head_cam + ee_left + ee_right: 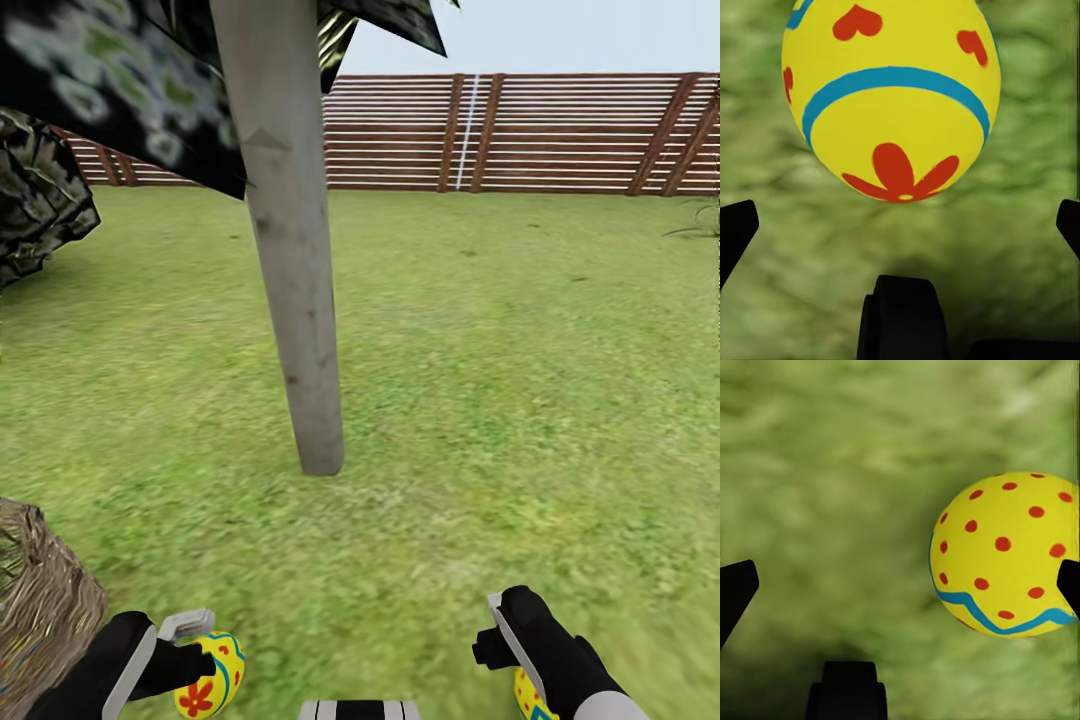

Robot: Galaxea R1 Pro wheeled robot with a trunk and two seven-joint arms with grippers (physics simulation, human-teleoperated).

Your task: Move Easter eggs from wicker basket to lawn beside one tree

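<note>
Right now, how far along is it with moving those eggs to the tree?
Two eggs are out of the basket and short of the tree: a flowered egg by the left gripper and a dotted egg by the right gripper. Both grippers look open in the wrist views, so these seem released or nearly so. The third egg isn't visible; I can't see into the basket.

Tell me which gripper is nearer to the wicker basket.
Left. The left gripper hangs just beside the wicker basket at the head view's lower left, by an egg. The right gripper is well off to the right, short of the tree.
</note>
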